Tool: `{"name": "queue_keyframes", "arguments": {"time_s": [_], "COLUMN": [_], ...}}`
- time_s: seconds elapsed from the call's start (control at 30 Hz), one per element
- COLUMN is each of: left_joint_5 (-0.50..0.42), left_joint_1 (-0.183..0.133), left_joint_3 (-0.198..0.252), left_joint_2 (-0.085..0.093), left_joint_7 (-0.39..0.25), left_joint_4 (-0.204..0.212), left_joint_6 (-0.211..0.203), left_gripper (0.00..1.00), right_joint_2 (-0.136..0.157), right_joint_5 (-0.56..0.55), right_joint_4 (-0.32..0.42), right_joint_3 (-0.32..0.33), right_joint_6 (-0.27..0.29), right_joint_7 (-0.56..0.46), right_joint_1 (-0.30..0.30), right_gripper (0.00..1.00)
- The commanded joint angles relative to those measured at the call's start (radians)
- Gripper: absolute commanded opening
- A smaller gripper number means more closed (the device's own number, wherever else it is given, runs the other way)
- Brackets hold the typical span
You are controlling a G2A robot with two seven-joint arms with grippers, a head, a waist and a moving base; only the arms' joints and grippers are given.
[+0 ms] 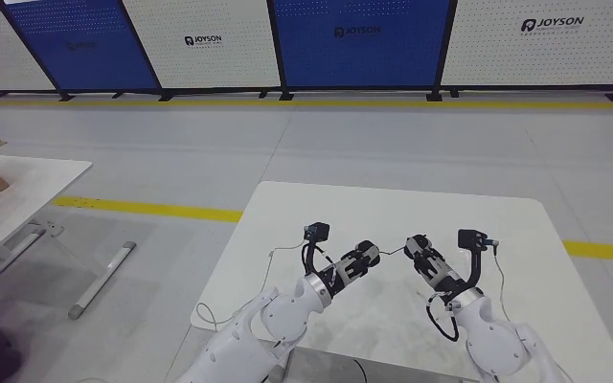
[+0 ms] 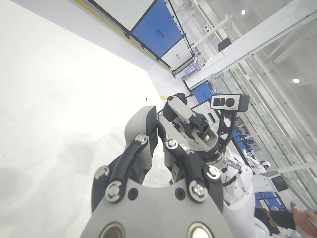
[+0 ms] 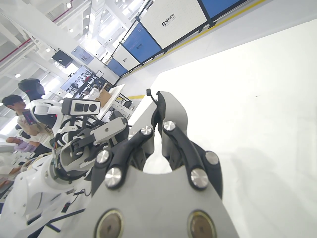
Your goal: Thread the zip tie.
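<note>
Two grippers are hanging tip to tip over the near half of one white table (image 1: 460,215). On the left, the left gripper (image 1: 369,256) is pinching shut on the one black zip tie (image 1: 394,251). Its wrist view is showing the pads pressed together and a thin tail (image 2: 146,101) of the tie poking out past the fingertips, a detail the top view is not resolving.

Between the two, the top view is showing the tie as a fine dark line. It is spanning the small gap from one set of fingertips to the other and is being held off the table surface.

On the right, the right gripper (image 1: 413,247) is likewise clamping closed on the tie. Its wrist view is showing the small square head (image 3: 148,92) sticking up just beyond the closed pads, with the strap running down between them. Each wrist view is also catching the opposite gripper farther off, just beside its own fingertips.
</note>
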State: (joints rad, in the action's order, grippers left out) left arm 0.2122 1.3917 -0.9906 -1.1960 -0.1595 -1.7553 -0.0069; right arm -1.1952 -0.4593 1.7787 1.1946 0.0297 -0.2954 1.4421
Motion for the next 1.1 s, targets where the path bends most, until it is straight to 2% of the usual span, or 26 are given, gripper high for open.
{"name": "queue_keyframes", "arguments": {"time_s": [0.0,1.07], "left_joint_5": [0.0,0.0], "left_joint_1": [0.0,0.0], "left_joint_3": [0.0,0.0], "left_joint_2": [0.0,0.0], "left_joint_7": [0.0,0.0], "left_joint_4": [0.0,0.0], "left_joint_6": [0.0,0.0], "left_gripper": [0.0,0.0], "right_joint_2": [0.0,-0.004], "right_joint_5": [0.0,-0.001], "right_joint_4": [0.0,0.002], "right_joint_3": [0.0,0.021], "right_joint_6": [0.0,0.023], "right_joint_7": [0.0,0.046], "right_joint_1": [0.0,0.029], "right_gripper": [0.0,0.0]}}
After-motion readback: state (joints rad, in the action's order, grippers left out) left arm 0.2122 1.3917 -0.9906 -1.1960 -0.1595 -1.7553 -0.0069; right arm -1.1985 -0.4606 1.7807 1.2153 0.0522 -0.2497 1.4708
